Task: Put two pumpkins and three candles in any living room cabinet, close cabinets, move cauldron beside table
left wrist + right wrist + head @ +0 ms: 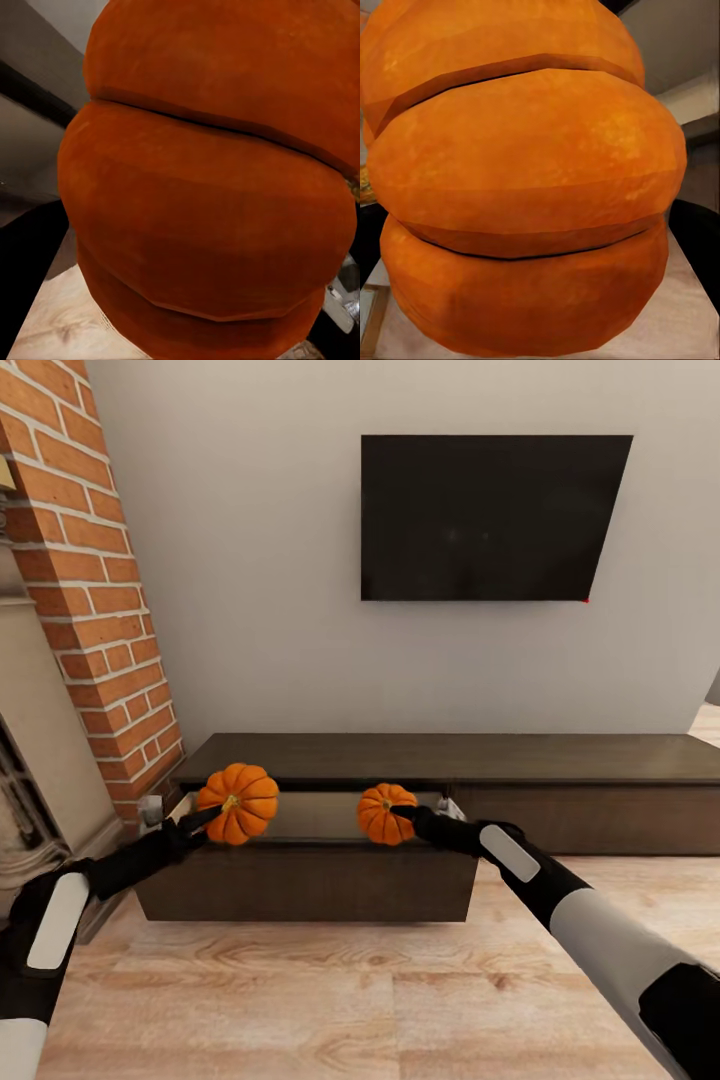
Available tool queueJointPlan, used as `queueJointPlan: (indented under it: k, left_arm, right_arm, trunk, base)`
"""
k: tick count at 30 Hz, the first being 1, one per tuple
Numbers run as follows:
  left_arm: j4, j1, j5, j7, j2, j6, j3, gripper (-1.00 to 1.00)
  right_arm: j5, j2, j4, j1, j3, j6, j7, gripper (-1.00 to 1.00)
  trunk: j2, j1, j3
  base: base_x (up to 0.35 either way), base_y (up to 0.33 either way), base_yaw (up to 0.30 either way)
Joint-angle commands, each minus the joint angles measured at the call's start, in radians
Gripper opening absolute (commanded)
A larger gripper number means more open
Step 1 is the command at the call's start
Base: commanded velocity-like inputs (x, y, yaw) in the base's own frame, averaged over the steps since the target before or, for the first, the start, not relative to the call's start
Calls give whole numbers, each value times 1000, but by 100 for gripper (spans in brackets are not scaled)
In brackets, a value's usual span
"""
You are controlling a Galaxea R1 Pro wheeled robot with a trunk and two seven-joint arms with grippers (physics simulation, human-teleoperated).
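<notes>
With both claws pinching pumpkins, left claw (205, 817) the bigger pumpkin (240, 802), right claw (405, 813) the smaller pumpkin (385, 812), above the cabinet (310, 880) drawer, you lower and release next.

Each pumpkin (238, 802) (385, 812) hides the fingertips of its gripper; the cabinet (600, 760) runs off frame.

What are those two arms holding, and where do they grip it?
Each claw holds a pumpkin by its side: left the bigger pumpkin, right the smaller pumpkin.

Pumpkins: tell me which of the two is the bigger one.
The bigger pumpkin is the one at the left arm, nearer the brick fireplace; the smaller pumpkin is at the right arm.
</notes>
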Motion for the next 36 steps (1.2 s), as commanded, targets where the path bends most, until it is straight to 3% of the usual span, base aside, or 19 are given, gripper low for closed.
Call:
queueJointPlan:
  k: [1, 4, 7, 17, 28, 36]
  left_arm:
    - [54, -33, 4, -3, 3, 9, 1, -100]
    - [138, -83, 3, 17, 12, 9, 1, -100]
    - [195, -117, 9, 104, 12, 8, 1, -100]
    - [265, -167, 18, 293, 4, 5, 5, -100]
    - [268, -175, 35, 321, 1, 4, 6, -100]
    - [274, -175, 35, 322, -2, 3, 5, -100]
  right_arm:
    - [-5, 10, 0, -5, 4, -1, -31, -100]
    - [-5, 35, 1, -18, 4, -1, -102, -100]
    - [-6, 66, 1, -34, 3, -3, -203, -100]
    - [-10, 166, 7, -80, 2, -35, -457, -100]
    - [-9, 177, 9, -83, 1, -61, -486, -100]
    - [-8, 176, 11, -83, 3, -64, -513, -100]
  trunk:
    - [-1, 0, -1]
    - [-1, 0, -1]
    - [-1, 0, -1]
    - [-1, 0, -1]
    - [-1, 0, -1]
    - [-1, 0, -1]
  base:
    - [5, 0, 0]
    - [2, 0, 0]
    - [0, 0, 0]
    - [25, -48, 0]
    - [66, -102, 0]
    - [270, -49, 0]
